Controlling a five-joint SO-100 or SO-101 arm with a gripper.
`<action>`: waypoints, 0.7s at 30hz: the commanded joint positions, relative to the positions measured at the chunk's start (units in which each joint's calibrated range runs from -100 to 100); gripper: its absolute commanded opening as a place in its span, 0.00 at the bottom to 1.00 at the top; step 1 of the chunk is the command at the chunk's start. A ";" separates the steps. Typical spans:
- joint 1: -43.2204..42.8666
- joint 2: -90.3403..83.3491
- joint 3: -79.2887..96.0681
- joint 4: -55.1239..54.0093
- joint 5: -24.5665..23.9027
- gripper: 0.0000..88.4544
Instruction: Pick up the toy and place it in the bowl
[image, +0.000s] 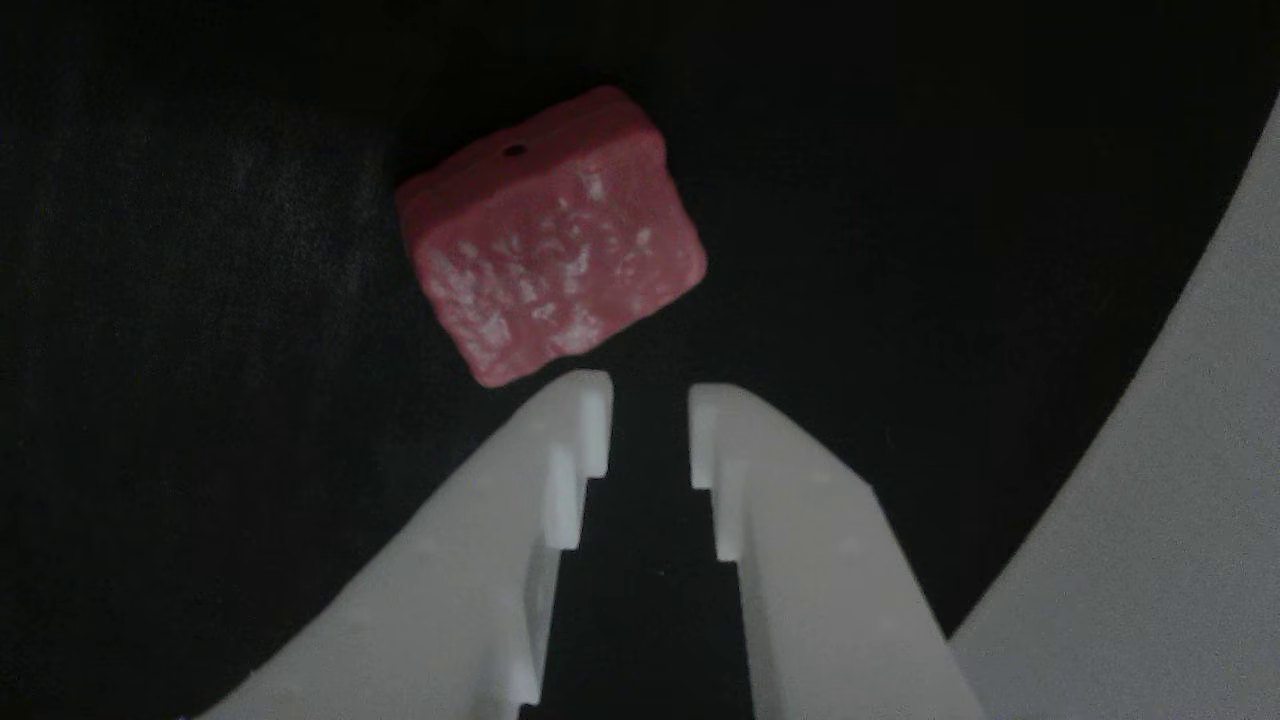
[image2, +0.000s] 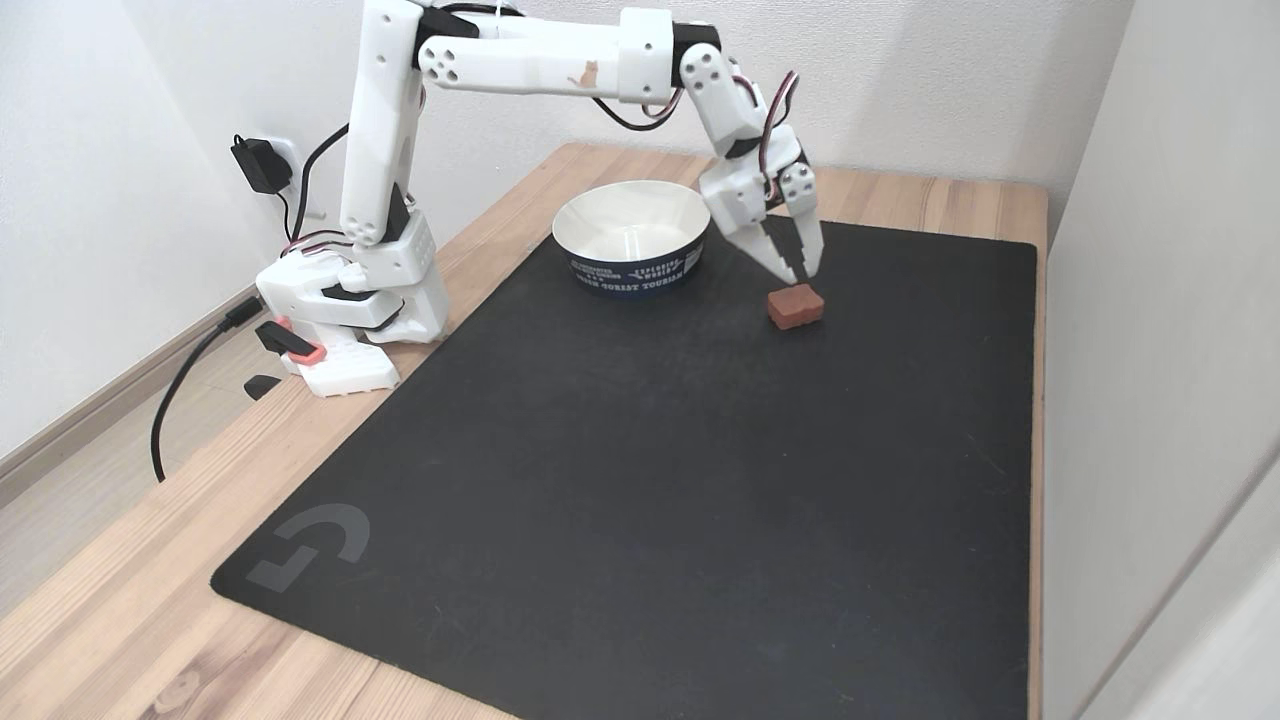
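The toy (image: 550, 235) is a red-pink block with white flecks on its top and a small dark hole on one side. It lies on the black mat, just beyond my fingertips in the other view. My gripper (image: 650, 385) is open by a narrow gap, narrower than the block, with nothing between the fingers. In the fixed view the gripper (image2: 800, 270) hangs just above the toy (image2: 796, 305), pointing down. The bowl (image2: 630, 262), white inside with a navy band outside, stands on the mat to the left of the toy.
The black mat (image2: 640, 480) covers most of the wooden table (image2: 100, 620). The arm's base (image2: 345, 320) and its cables sit at the left, and a wall stands close on the right. A white curved surface (image: 1180, 450) lies along the right edge of the other view.
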 joint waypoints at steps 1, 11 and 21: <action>-0.03 -0.43 -2.91 0.55 2.37 0.03; -1.20 -0.43 -2.28 1.82 9.63 0.03; -1.12 -0.43 -3.00 3.35 9.78 0.03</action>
